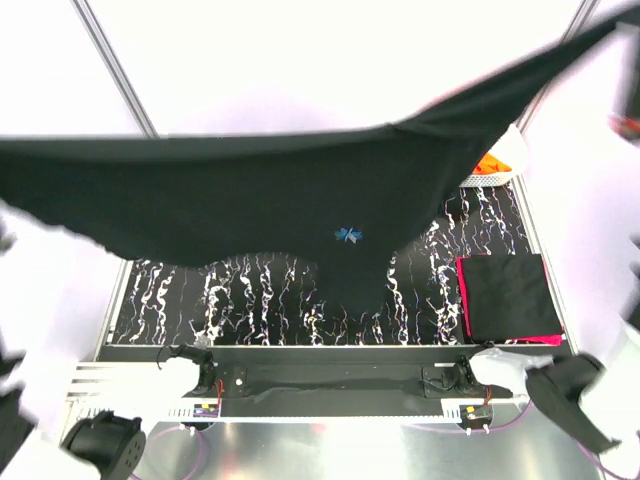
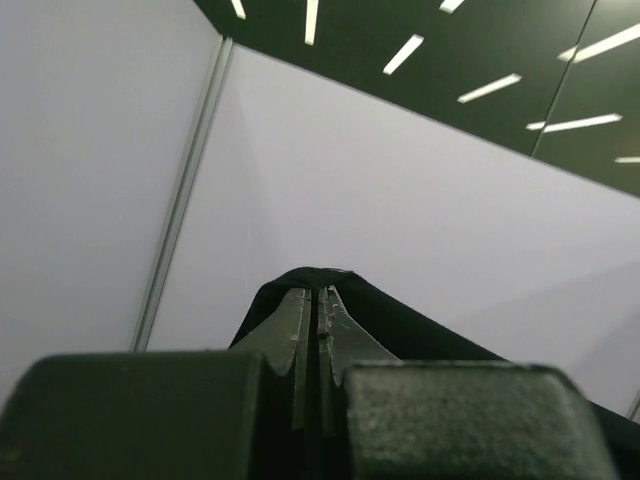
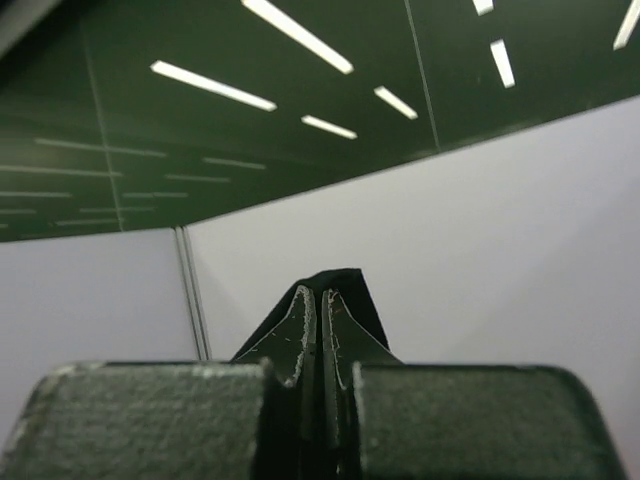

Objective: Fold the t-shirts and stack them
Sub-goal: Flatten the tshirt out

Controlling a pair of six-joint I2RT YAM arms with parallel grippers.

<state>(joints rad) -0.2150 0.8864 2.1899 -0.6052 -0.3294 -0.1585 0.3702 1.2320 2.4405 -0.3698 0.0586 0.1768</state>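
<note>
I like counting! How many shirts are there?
4: big black shirt held up, folded black shirt on a pink shirt at right, orange shirt in the basket. More may be hidden.

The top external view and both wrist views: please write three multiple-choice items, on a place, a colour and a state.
1. Where on the marbled black-and-white table does the folded black cloth shirt lie?
A. left side
B. right side, on magenta cloth
C. centre

2. What colour is the small starburst mark on the large black cloth t-shirt?
A. blue
B. orange
C. white

3. How are the left gripper and right gripper?
A. both open
B. one open
C. both shut on that t-shirt

Key: 1 B, a magenta edge shows beneath it; 2 A, it reads blue; 3 C, each wrist view shows black cloth between closed jaws.
</note>
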